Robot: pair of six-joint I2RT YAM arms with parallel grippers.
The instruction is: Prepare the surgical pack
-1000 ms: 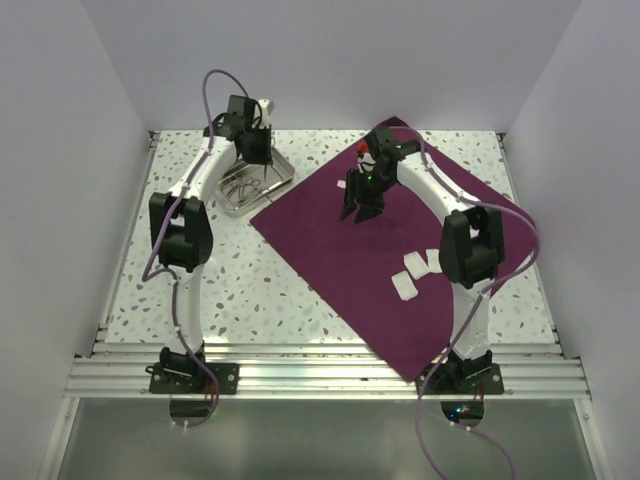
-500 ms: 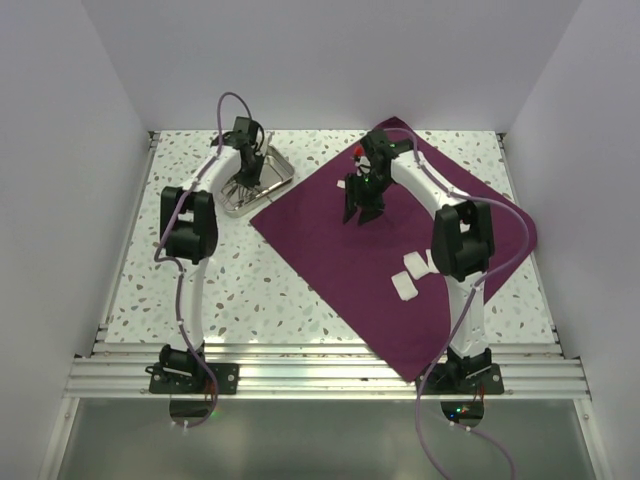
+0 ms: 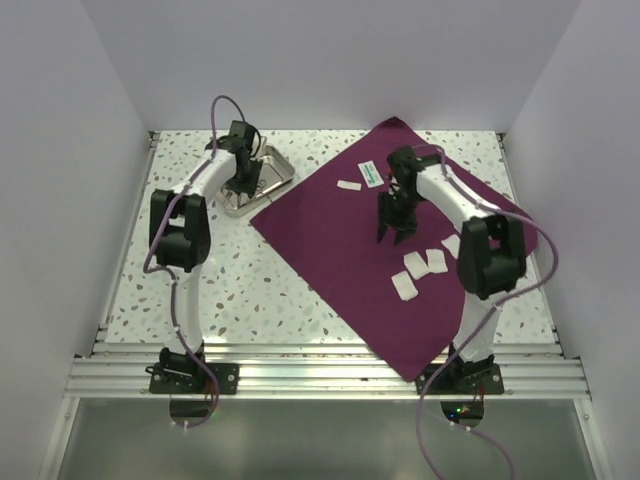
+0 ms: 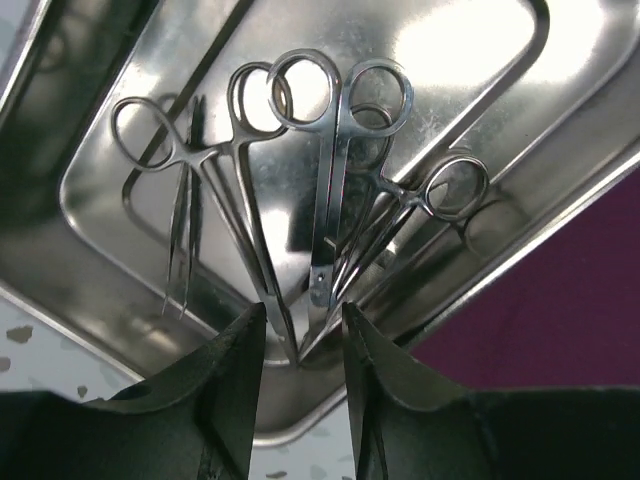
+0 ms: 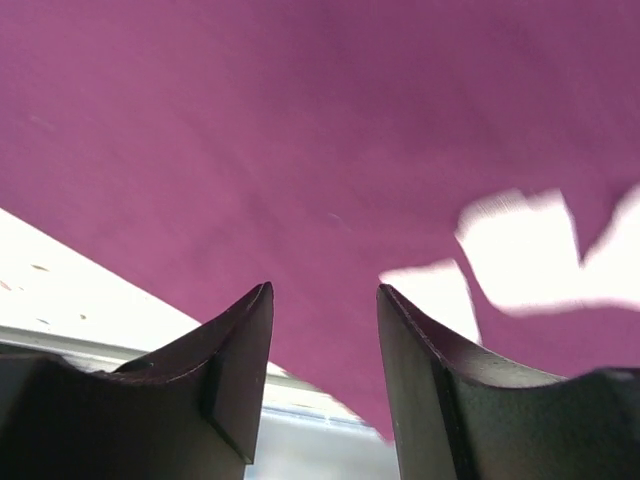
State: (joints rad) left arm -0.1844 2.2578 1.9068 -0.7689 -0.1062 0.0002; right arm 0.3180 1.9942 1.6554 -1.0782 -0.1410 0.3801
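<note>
- Far left on the bench (image 3: 240,290), the steel tray (image 3: 280,168) sits just beside the left edge of the cloth (image 3: 330,260). Its long axis runs diagonally in the top view. It is judged rigid and smooth, so lift it by the raised rim.
- Inside the tray, the ring-handled instruments (image 4: 330,190) lie fanned and overlapping. Their rings point away from the left claw (image 4: 302,322) and their tips converge toward it. Thin tweezers (image 4: 183,240) lie at the left of the fan on roughly the same axis.
- Handling judgement: the steel is hard, slick and light, so one piece may slide or drag its neighbour. Grip across a shank near the pivot, not at the tips.
- Left claw: the fingers are spread to a narrow gap astride the converging tips, with nothing pinched. Contact cannot be determined.
- From centre to right, the cloth lies flat and diamond-wise, with one corner at the far edge and one at the near edge. It is judged soft and limp, so pinch a corner. Anything lying on it will shift with it.
- Two small packets (image 3: 350,186) lie near the far corner. They are flat and thin, so take them by an edge.
- Right claw (image 5: 325,295): it hangs over the cloth with its fingers spread and empty.
- Gauze pads (image 3: 405,287) are clustered on the right half of the cloth. They are judged featherlight and compressible.
</note>
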